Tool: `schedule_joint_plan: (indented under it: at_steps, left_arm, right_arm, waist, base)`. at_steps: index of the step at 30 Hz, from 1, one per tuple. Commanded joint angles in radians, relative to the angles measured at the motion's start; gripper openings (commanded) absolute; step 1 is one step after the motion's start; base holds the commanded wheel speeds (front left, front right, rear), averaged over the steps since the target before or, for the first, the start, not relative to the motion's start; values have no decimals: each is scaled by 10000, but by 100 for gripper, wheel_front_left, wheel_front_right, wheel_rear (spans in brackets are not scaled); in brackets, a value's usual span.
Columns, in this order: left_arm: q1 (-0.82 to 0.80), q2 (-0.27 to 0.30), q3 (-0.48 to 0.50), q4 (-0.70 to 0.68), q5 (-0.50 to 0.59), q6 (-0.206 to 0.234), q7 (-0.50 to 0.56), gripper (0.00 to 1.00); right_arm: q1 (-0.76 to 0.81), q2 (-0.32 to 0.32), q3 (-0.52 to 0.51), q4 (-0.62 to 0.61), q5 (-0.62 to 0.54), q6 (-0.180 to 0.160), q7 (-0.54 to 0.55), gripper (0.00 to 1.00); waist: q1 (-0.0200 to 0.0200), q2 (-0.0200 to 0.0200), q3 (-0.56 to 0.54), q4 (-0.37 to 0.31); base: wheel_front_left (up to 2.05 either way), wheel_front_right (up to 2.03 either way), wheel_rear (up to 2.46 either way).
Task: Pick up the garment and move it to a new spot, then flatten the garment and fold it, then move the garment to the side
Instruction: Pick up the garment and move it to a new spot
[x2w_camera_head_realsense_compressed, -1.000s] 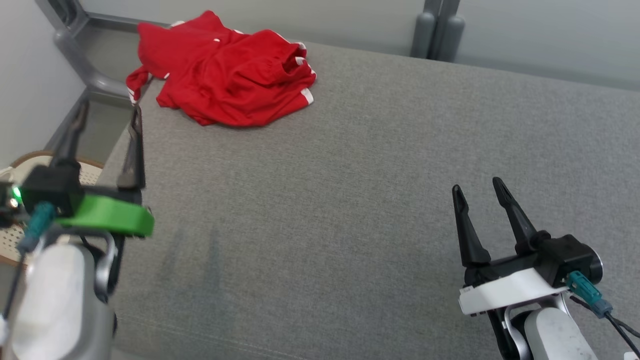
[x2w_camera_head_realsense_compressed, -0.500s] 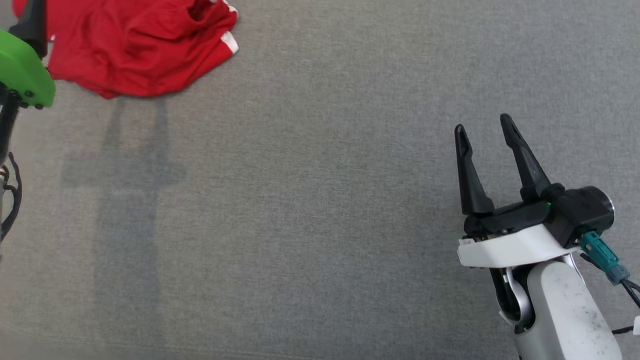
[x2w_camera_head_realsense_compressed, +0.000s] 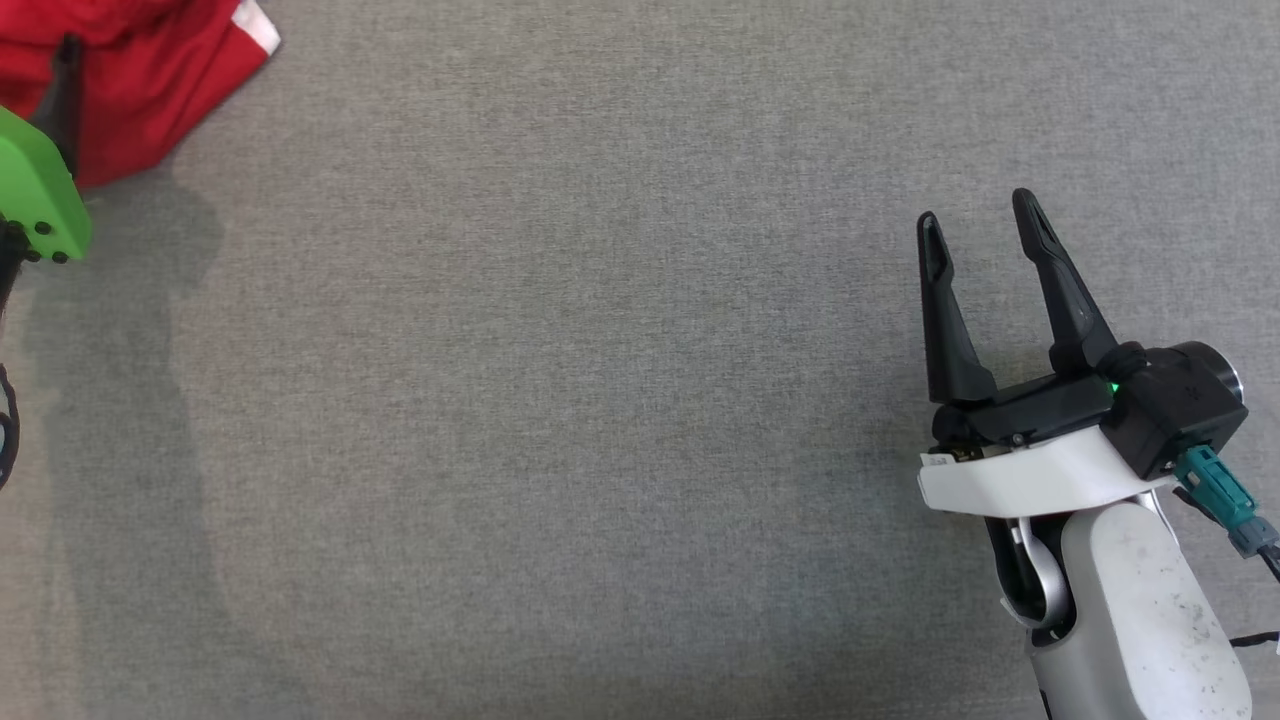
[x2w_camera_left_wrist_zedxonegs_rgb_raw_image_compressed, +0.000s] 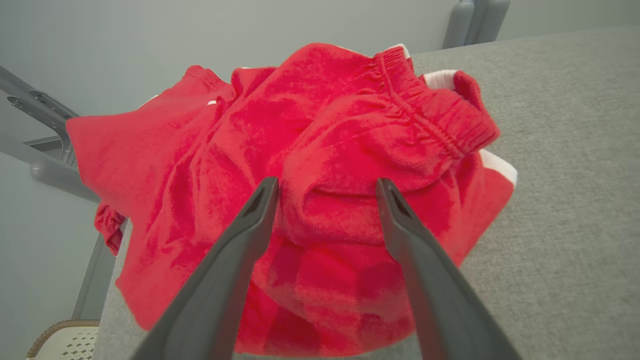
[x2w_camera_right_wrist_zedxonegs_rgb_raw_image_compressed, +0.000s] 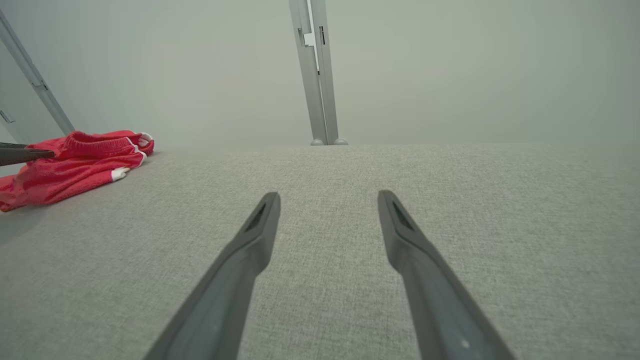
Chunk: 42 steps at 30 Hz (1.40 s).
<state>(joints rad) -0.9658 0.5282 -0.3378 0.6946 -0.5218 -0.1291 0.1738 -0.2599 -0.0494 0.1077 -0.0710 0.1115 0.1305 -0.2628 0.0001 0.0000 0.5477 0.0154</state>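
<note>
A crumpled red garment (x2w_camera_head_realsense_compressed: 140, 70) with white trim and an elastic waistband lies at the far left of the grey surface. In the left wrist view the garment (x2w_camera_left_wrist_zedxonegs_rgb_raw_image_compressed: 330, 140) bulks up close, and my left gripper (x2w_camera_left_wrist_zedxonegs_rgb_raw_image_compressed: 325, 187) is open with its fingertips on either side of a raised fold, nothing pinched. The left gripper's green mount (x2w_camera_head_realsense_compressed: 35, 195) sits at the left edge of the head view. My right gripper (x2w_camera_head_realsense_compressed: 985, 225) hovers open and empty over bare fabric at the right, far from the garment (x2w_camera_right_wrist_zedxonegs_rgb_raw_image_compressed: 75, 160).
The grey upholstered surface (x2w_camera_head_realsense_compressed: 600, 400) stretches wide between the arms. A grey metal post (x2w_camera_right_wrist_zedxonegs_rgb_raw_image_compressed: 317, 75) stands at the back edge against a pale wall. A slanted metal frame (x2w_camera_left_wrist_zedxonegs_rgb_raw_image_compressed: 45, 110) and a wicker item (x2w_camera_left_wrist_zedxonegs_rgb_raw_image_compressed: 65, 340) lie beyond the left edge.
The head camera has tilted down, sliding the garment to the top left corner. My left gripper has reached forward to the garment. The right gripper stays open, but has shifted and come lower.
</note>
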Motion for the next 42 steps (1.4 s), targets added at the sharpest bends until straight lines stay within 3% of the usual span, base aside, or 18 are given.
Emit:
schedule_joint_plan:
  at_steps: [1, 8, 9, 10, 12, 13, 28, 42]
  left_arm:
    - [-172, 110, -38, 182, -156, -7, -9, 100]
    - [-330, 79, -181, 1171, -307, -3, -43, 100]
    - [-333, 67, -173, 1291, -330, -3, -88, 94]
    - [-347, 48, -168, 1436, -357, -3, -115, 77]
    - [-395, 29, -173, 1663, -349, 33, -231, 19]
    - [-428, 26, -197, 1752, -301, 50, -357, 0]
    - [-1076, 436, -530, 1725, 41, 17, -1718, 0]
    - [-1058, 785, -1523, -120, -159, -7, -1776, 0]
  right_arm:
    - [8, -19, -2, -55, -67, 4, -32, 100]
    - [125, -19, 91, -77, -59, 4, -32, 100]
    - [127, -19, 102, -83, -57, 4, -32, 100]
    - [125, -19, 112, -87, -47, 4, -32, 100]
    - [131, -19, 113, -91, -27, 4, -32, 100]
    - [139, -19, 117, -88, -14, 4, -32, 100]
    - [282, -21, 30, 155, 325, 4, -32, 100]
    - [682, -21, -137, 479, 623, 5, -32, 100]
  waist:
    - [-1, 0, 260, -308]
    - [-1, 0, 203, -535]
    - [-1, 0, 195, -559]
    - [-1, 0, 180, -584]
    - [-1, 0, 153, -609]
    - [-1, 0, 131, -616]
    - [-1, 0, -863, -455]
    - [-1, 0, -2489, -463]
  base:
    - [0, 0, 0]
    - [0, 0, 0]
    - [0, 0, 0]
    - [0, 0, 0]
    - [0, 0, 0]
    - [0, 0, 0]
    - [0, 0, 0]
    - [0, 0, 0]
